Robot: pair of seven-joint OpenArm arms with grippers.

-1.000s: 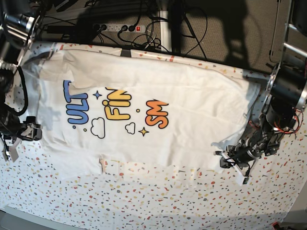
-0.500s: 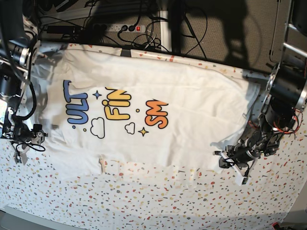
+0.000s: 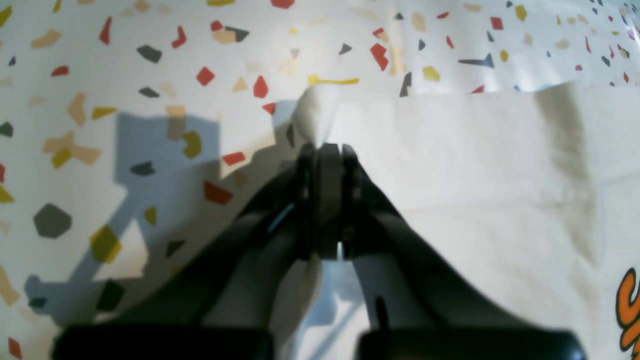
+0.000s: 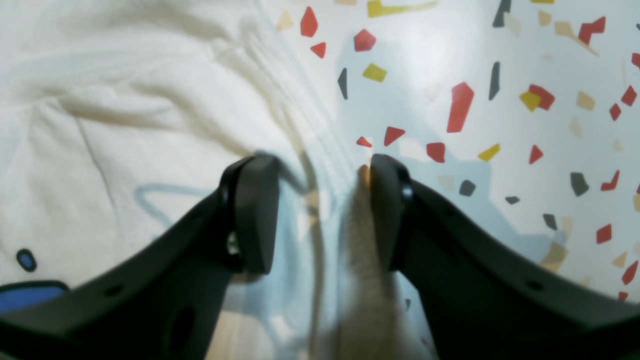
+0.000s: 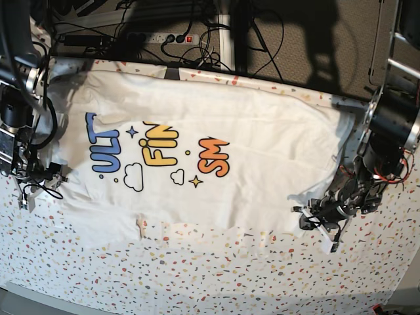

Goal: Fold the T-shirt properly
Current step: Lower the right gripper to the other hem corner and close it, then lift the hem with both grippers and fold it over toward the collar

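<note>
White cotton of the T-shirt [image 5: 210, 157] lies spread, print up, over the upper half of the speckled table covering [image 5: 216, 275]. At 9 o'clock its sleeve edge lies much as it did half a second ago, and the letters sit in about the same place. The right gripper [image 4: 322, 212] there has moved down; its jaws stand apart with the hem between them. At 4 o'clock the left gripper [image 3: 325, 152] stays pinched tight on a fabric corner.
</note>
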